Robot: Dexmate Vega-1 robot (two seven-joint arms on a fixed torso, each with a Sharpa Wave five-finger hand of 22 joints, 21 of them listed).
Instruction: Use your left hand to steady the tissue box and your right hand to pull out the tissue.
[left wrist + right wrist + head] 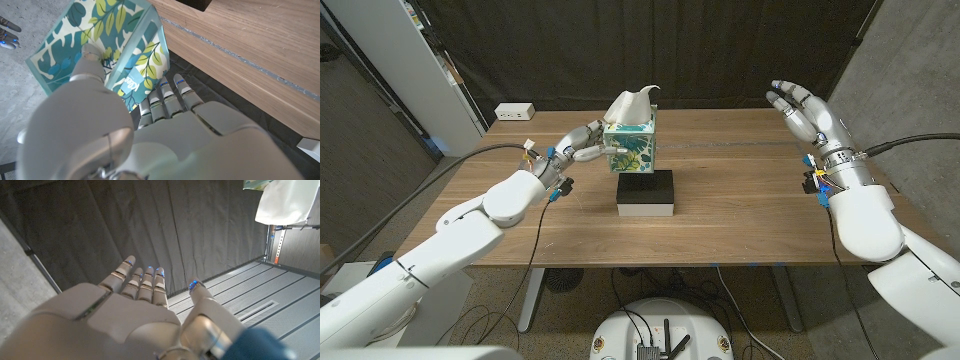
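Head view, box: the tissue box [631,146] with leaf print was held upright in the air over the wooden table [740,215], just above a black and white block [646,194].
Head view, tissue: a white tissue [633,104] stood up out of the top of the box.
Head view, left hand: the left hand [576,146] was grasping the box on its side, with the fingers against the printed wall.
Head view, right hand: the right hand [807,115] was raised at the right side, well apart from the box, released, with fingers spread and holding nothing.
Left wrist view: the thumb lay on one printed face of the tissue box [107,47] and the fingers [167,97] reached around the neighbouring face, so the hold seemed firm.
Right wrist view: the right hand [140,307] was empty, fingers apart, before a dark curtain; the tissue [285,202] showed in the corner, far off.
Step in hand: I judged the steadying as done and the pull as not yet begun.
Next move: the right hand should travel to the tissue, pinch its tip and draw it upward.
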